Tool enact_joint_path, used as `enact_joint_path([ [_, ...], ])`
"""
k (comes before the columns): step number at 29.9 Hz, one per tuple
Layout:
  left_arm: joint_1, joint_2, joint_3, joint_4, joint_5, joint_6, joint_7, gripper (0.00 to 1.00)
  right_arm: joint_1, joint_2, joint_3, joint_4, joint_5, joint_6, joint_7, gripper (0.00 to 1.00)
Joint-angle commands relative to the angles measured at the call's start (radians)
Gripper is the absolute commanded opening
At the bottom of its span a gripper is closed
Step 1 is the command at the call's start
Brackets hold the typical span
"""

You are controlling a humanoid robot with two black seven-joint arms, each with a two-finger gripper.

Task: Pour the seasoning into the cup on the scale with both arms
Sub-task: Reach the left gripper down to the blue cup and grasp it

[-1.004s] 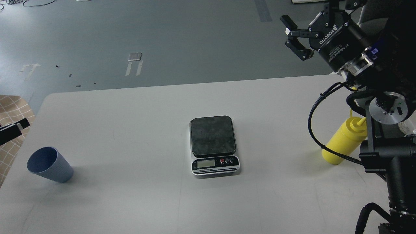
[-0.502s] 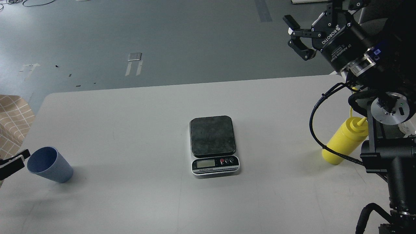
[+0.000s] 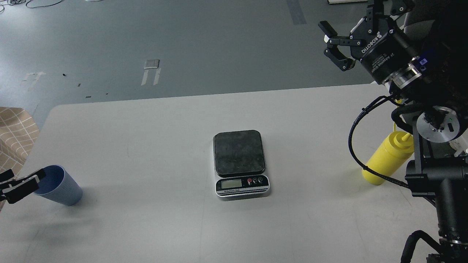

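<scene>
The light-blue ribbed cup (image 3: 60,187) stands at the table's left front. My left gripper (image 3: 16,182) reaches in from the left edge, mostly cut off. One finger (image 3: 27,183) overlaps the cup's rim and a second piece shows apart from it, so the jaws look open. The scale (image 3: 239,153) sits at the table's middle with its dark platform bare. The yellow seasoning bottle (image 3: 385,160) stands at the right, partly behind my right arm and its cable. My right gripper (image 3: 332,44) is open and empty, held high over the table's far right corner.
The white table (image 3: 146,128) has rounded far corners, with grey floor beyond. A tan checked cloth (image 3: 14,131) lies off the table's left edge. A black cable (image 3: 353,146) loops beside the bottle. My right arm's thick joints (image 3: 438,175) fill the right side.
My left gripper has moved down and forward along the left edge, from well behind the cup to its rim. My right gripper has shifted slightly down and right.
</scene>
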Motion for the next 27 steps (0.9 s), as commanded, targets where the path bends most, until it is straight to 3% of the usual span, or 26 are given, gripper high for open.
enact_joint_path([
  [1,-0.002,-0.012,0.002,-0.001,0.002,0.0,0.0,0.98,0.0,0.0,0.003,0.001,0.0,0.0,0.0,1.0],
  [19,-0.035,-0.071,0.017,0.028,0.024,-0.002,0.0,0.96,-0.001,0.0,0.013,0.004,0.001,0.0,0.0,1.0],
  [25,-0.037,-0.071,0.024,0.05,0.119,-0.002,0.0,0.81,-0.001,0.0,0.013,0.002,0.001,0.0,0.0,1.0],
  [27,-0.037,-0.07,0.024,0.048,0.12,-0.002,0.0,0.68,-0.003,0.0,0.013,0.002,0.001,0.0,0.0,1.0],
])
